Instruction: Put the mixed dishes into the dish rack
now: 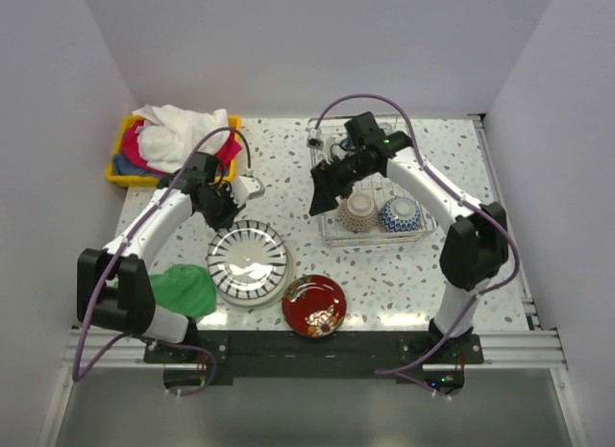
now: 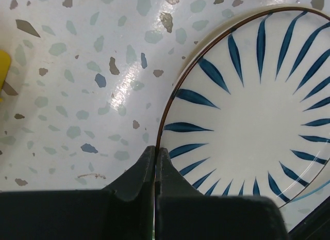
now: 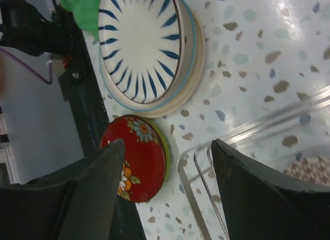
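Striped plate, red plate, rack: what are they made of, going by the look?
Striped plate: likely glazed ceramic, glossy, with painted stripes and a thin brown rim. Red floral plate: also looks glazed ceramic, shiny highlights; could be melamine. Dish rack: thin silvery wire, probably chromed or stainless steel.

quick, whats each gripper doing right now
left gripper: shut, tips at the rim of the striped plate; whether it pinches the rim cannot be told
right gripper: open, holding nothing, by the edge of the dish rack
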Robot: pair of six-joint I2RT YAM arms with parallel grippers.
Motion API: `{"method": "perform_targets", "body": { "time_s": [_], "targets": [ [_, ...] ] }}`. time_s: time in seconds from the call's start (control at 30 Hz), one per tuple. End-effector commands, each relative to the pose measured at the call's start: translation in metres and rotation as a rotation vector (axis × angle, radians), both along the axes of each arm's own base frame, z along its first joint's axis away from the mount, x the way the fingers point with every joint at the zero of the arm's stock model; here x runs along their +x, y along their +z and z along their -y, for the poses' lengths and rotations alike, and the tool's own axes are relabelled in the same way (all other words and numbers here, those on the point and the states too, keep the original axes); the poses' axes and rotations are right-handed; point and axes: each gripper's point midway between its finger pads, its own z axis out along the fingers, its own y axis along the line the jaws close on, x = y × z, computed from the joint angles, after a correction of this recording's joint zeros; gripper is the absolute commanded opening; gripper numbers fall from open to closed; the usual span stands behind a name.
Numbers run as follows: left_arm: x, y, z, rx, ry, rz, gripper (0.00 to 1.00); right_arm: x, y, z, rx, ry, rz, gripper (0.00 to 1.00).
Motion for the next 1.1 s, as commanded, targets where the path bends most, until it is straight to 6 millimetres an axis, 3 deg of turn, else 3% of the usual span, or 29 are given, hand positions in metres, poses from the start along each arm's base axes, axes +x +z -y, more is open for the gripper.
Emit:
{"method": "perform_targets", "body": {
  "time_s": [0.0, 0.03, 0.07, 0.23, 0.37, 0.67, 0.87, 1.07],
  "targets": [
    [0.007, 0.051, 0.015, -0.09, -0.079, 0.148, 0.0, -0.001, 0.012, -0.047, 0.194, 0.152, -0.094, 0.72],
    [0.006, 0.055, 0.016, -0.097, -0.085, 0.159, 0.0, 0.001, 0.014, -0.052, 0.204, 0.167, -0.096, 0.72],
    [0.004, 0.056, 0.018, -0.111, -0.093, 0.159, 0.0, -0.002, 0.002, -0.061, 0.199, 0.193, -0.123, 0.72],
    [-0.002, 0.073, 0.026, -0.165, -0.098, 0.176, 0.0, -0.01, -0.017, -0.088, 0.215, 0.267, -0.167, 0.72],
    [-0.004, 0.083, 0.031, -0.198, -0.097, 0.18, 0.0, -0.016, -0.032, -0.102, 0.24, 0.299, -0.238, 0.72],
    [-0.004, 0.084, 0.034, -0.22, -0.091, 0.174, 0.0, -0.031, -0.05, -0.136, 0.258, 0.344, -0.272, 0.67],
    [-0.004, 0.082, 0.03, -0.215, -0.071, 0.182, 0.0, -0.035, -0.059, -0.149, 0.274, 0.344, -0.304, 0.36],
    [0.002, 0.084, 0.027, -0.218, -0.045, 0.22, 0.0, -0.038, -0.044, -0.146, 0.281, 0.343, -0.312, 0.0]
  ]
}}
